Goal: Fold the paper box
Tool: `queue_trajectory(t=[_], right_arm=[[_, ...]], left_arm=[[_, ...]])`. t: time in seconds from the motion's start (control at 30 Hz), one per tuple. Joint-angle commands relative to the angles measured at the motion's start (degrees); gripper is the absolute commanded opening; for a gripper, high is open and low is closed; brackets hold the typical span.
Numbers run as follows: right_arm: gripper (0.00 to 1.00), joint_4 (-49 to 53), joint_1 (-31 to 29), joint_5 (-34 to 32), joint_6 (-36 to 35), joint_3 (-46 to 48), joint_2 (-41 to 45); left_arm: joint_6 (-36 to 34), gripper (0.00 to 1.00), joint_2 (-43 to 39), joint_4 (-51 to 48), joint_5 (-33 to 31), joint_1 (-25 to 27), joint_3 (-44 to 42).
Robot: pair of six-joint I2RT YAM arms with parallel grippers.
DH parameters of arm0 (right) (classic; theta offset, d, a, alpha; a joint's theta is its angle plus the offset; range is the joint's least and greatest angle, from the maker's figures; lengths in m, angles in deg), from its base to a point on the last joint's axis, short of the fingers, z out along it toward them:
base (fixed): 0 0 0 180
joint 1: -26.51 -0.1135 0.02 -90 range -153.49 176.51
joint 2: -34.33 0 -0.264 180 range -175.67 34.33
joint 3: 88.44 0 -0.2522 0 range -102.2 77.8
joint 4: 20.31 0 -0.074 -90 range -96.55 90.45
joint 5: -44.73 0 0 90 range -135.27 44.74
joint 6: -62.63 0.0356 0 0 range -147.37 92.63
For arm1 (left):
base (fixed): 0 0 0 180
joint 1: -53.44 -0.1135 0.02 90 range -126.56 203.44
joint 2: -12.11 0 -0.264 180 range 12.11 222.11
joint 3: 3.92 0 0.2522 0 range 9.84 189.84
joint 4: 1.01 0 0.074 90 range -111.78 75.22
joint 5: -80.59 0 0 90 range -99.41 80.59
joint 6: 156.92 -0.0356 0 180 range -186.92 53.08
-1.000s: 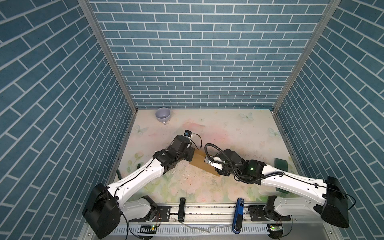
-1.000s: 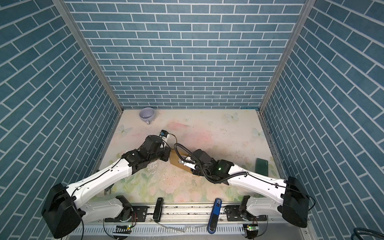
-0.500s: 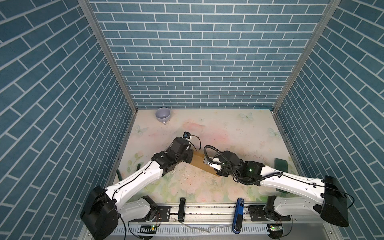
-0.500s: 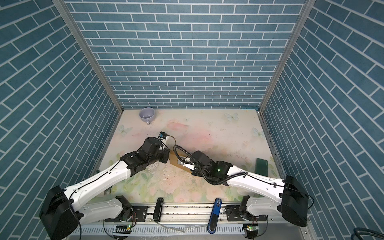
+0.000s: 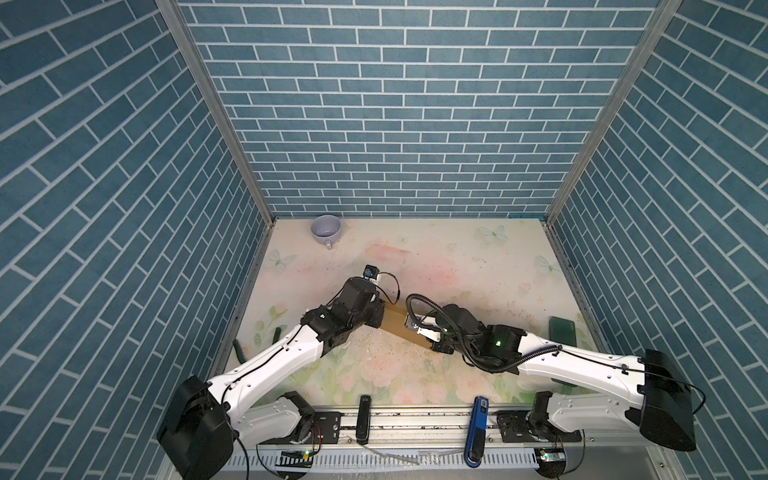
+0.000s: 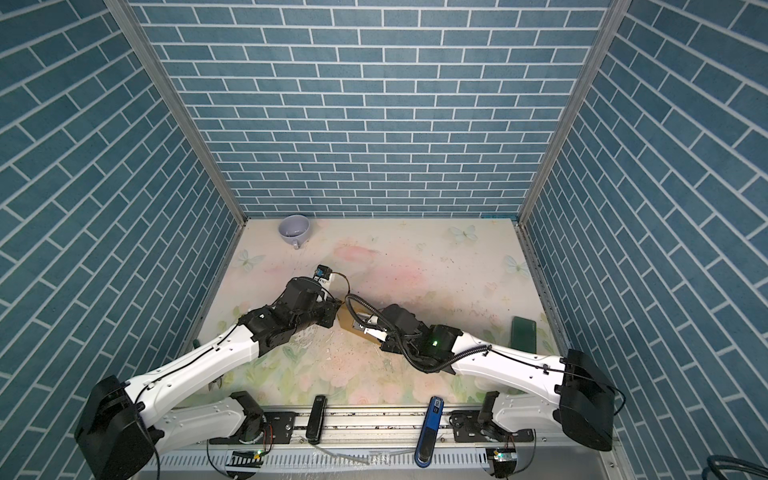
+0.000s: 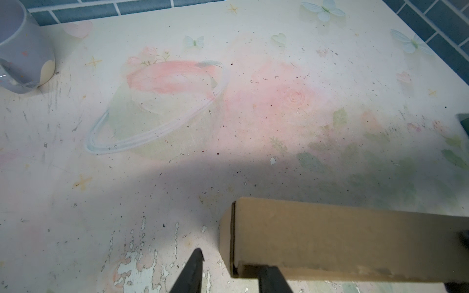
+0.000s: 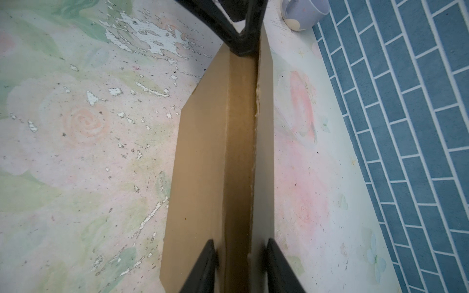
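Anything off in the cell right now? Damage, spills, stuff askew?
Only wear: the floral-printed tabletop has its print flaked off in white patches beside the tan cardboard box. The box looks intact, and nothing is spilled.

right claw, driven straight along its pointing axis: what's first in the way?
The right claw grips the paper box by its raised fold. Straight ahead, the line runs along that fold to the left claw at the box's far end: probably the first contact, though depth is unclear in the wrist view.
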Motion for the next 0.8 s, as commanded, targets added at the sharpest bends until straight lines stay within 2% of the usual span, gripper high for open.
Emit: queue_trajectory(t=[0.0, 0.23, 0.5, 0.77], right_arm=[[0.33, 0.39, -0.11, -0.55, 1.59, 2.18, -1.68], [0.32, 0.64, -0.07, -0.68, 2.75, 1.92, -2.21], [0.32, 0.54, -0.05, -0.99, 3.21, 1.92, -2.47], [0.32, 0.64, -0.02, -0.45, 3.28, 1.83, -2.64]], left_arm=[[-0.20, 0.42, -0.16, -6.36, 2.08, 0.63, -2.35], [-0.49, 0.53, -2.25, -7.72, 3.61, 0.59, -2.53], [-1.82, 0.57, -4.87, -10.73, 5.46, 0.62, -1.61], [0.90, 0.67, -12.64, -7.33, 5.99, -0.93, -1.76]])
